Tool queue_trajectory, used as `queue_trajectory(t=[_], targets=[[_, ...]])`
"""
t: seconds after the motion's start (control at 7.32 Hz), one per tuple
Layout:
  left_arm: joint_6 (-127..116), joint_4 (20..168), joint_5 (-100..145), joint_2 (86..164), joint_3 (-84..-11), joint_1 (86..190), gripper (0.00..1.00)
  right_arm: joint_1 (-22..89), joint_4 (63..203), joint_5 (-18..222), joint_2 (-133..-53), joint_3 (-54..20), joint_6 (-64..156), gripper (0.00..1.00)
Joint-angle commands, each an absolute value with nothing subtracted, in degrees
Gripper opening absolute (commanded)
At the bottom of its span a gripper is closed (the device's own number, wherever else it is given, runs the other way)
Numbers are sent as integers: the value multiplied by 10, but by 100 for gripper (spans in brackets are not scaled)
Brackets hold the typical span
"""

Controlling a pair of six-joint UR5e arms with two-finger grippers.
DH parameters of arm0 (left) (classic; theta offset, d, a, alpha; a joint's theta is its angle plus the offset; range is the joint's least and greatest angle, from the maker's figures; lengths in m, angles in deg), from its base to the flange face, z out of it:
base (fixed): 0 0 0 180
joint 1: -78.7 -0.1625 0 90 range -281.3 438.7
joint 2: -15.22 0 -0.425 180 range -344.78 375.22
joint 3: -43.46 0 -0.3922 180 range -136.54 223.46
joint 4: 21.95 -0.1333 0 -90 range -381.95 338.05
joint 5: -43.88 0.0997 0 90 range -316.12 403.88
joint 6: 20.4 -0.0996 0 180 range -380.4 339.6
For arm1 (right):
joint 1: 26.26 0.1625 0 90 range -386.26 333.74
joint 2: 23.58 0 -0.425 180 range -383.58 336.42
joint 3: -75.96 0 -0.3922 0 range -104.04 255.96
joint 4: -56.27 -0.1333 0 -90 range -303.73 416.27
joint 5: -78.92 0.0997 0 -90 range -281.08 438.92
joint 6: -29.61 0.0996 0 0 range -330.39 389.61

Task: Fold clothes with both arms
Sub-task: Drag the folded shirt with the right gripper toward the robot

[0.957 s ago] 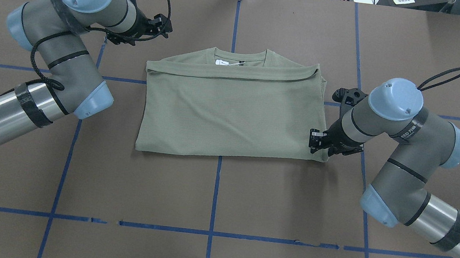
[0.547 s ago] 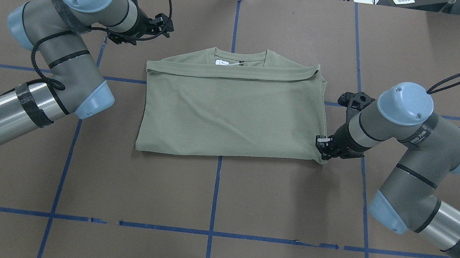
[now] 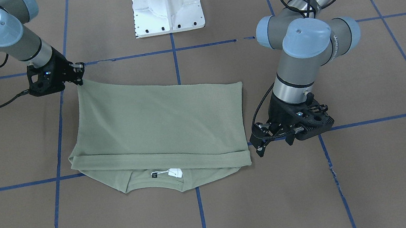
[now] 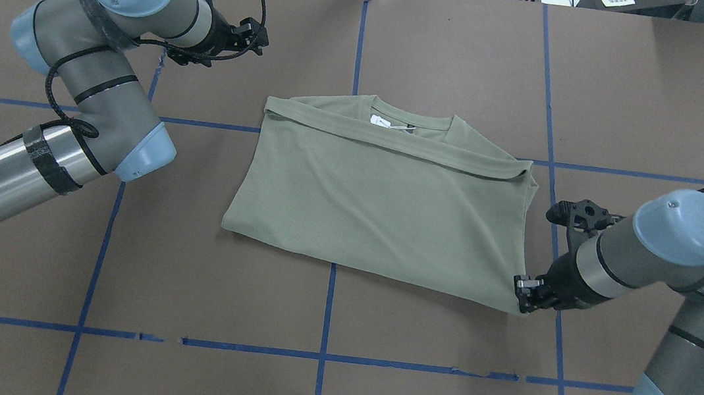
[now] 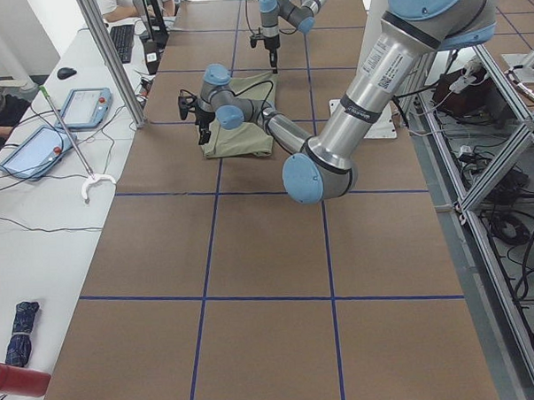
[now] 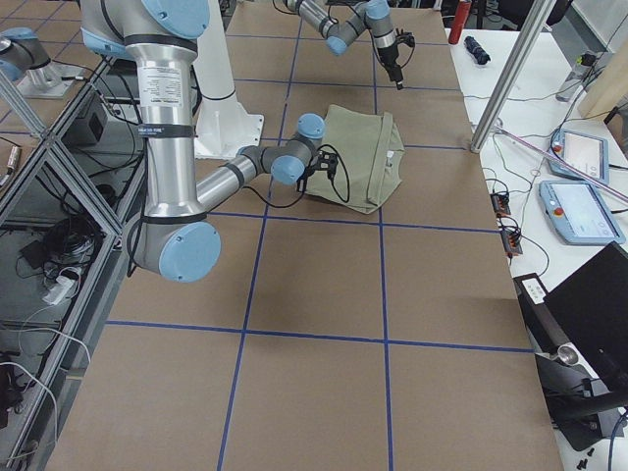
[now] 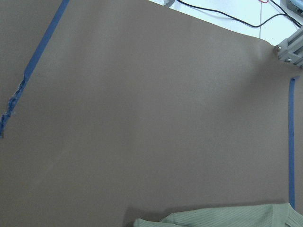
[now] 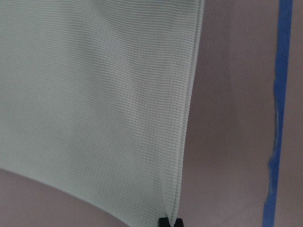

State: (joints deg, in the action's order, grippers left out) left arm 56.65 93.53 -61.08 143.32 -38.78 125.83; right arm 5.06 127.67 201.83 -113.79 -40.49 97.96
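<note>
The sage-green shirt [image 4: 384,208] lies folded and skewed on the brown table, collar and white tag [image 4: 377,121] at the far side; it also shows in the front view [image 3: 160,124]. My right gripper [image 4: 521,296] is shut on the shirt's near right corner, low over the table. The front view [image 3: 78,77] and the right wrist view [image 8: 170,221] show the corner pinched and the cloth [image 8: 94,94] pulled taut. My left gripper [image 4: 257,38] is open and empty, apart from the shirt, off its far left corner [image 3: 274,144]. The left wrist view shows only the shirt's edge [image 7: 227,220].
Blue tape lines [image 4: 325,327] grid the brown table top. The white pedestal base [image 3: 167,6] stands at the robot's side of the table. Side benches with tablets [image 5: 77,106] and a metal post [image 6: 510,74] stand beyond the table's far edge.
My right gripper closed on the shirt's near right corner and dragged it right and toward the robot. The whole shirt slid right and turned. The left arm barely moved.
</note>
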Motion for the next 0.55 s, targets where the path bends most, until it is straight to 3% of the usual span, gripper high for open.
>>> queue_trajectory(t=[0.0,0.14,0.27,0.41], targets=[[568,935,-610,1429,-398,1259,98,-45,1276,2019,-1246,-506,980,0],[569,933,-610,1427,-407,1259,98,-93,1276,2021,-1283,-528,985,0],[569,922,-610,1427,-418,1259,98,-132,1276,2022,-1290,-528,1008,32],[569,921,-610,1427,-424,1258,98,-145,1274,2021,-1289,-530,1016,99]])
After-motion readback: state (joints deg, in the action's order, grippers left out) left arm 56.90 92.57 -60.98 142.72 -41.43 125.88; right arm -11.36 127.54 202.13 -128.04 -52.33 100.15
